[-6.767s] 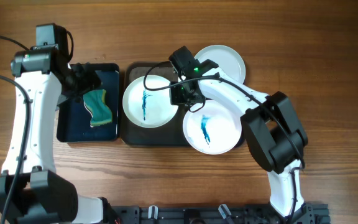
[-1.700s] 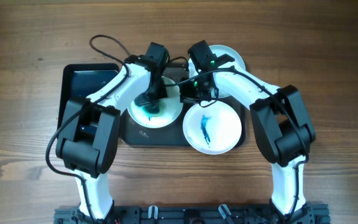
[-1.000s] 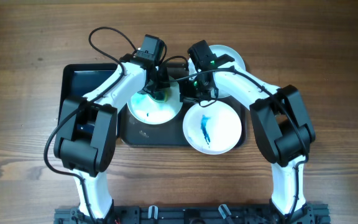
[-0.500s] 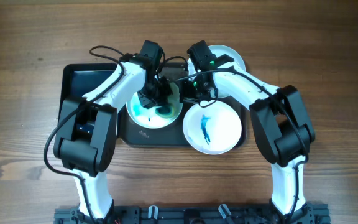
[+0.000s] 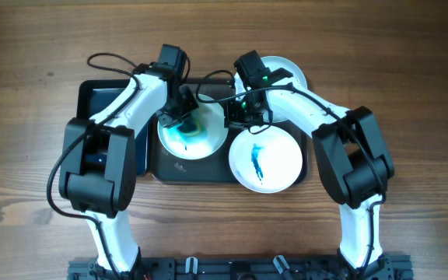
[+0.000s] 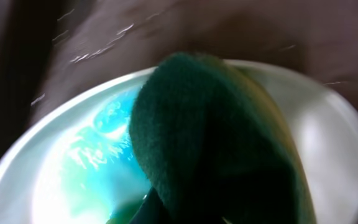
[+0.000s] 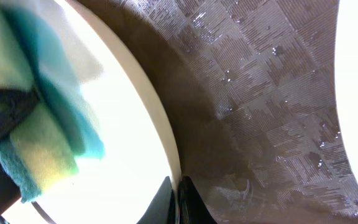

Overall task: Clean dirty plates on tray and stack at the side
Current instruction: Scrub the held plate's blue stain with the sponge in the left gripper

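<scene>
On the dark tray lies a white plate with its teal smear spread wide over the centre. My left gripper is shut on a green and yellow sponge pressed onto that plate's upper left part. In the left wrist view the sponge fills about a third of the frame over the smeared plate. My right gripper is shut on the same plate's right rim; its fingertips pinch the rim. A second plate with a blue streak lies at the tray's right end. A clean plate sits behind it.
A smaller glossy black tray stands left of the dark tray, partly under my left arm. Both arms reach in from the front and meet over the tray. Bare wooden table surrounds everything.
My left gripper has carried the sponge from the smaller tray onto the plate, and the teal smear has spread. The right gripper keeps its hold on the rim.
</scene>
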Robot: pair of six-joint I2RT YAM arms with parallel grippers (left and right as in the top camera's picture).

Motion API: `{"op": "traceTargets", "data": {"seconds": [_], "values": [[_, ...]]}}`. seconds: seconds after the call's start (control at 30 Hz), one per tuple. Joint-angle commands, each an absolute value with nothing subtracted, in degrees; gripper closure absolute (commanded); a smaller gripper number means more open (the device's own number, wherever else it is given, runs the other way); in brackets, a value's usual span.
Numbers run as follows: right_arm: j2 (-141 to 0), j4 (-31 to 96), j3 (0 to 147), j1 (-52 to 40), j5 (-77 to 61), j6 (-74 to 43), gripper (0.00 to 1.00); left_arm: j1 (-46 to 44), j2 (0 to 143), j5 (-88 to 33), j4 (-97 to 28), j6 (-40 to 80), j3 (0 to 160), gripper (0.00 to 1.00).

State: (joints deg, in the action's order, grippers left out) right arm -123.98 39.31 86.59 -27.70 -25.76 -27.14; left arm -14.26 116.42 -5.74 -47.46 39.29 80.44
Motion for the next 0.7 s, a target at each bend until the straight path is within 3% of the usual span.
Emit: {"op": "traceTargets", "data": {"seconds": [0.0,0.2,0.27,0.67], "values": [[-125.5,39.2,85.7,-27.8,-25.6,-27.0,0.96,-14.1,117.3,-5.8,-51.8,46.1,80.7,0.96],[-125.5,39.1,85.7,-27.8,-25.6,-27.0,0.96,-16.6,117.3,-20.9,-46.9,35.7,80.7,0.96],[-125.5,39.2,85.7,-27.8,-25.6,-27.0,0.96,-17.7,117.3,-20.7,-45.6,31.6,80.7,0.96],[-125.5,39.2,85.7,-27.8,-25.6,-27.0,0.96,-18.2,117.3,10.7,-56.3,44.5,80.7,0.96]]}}
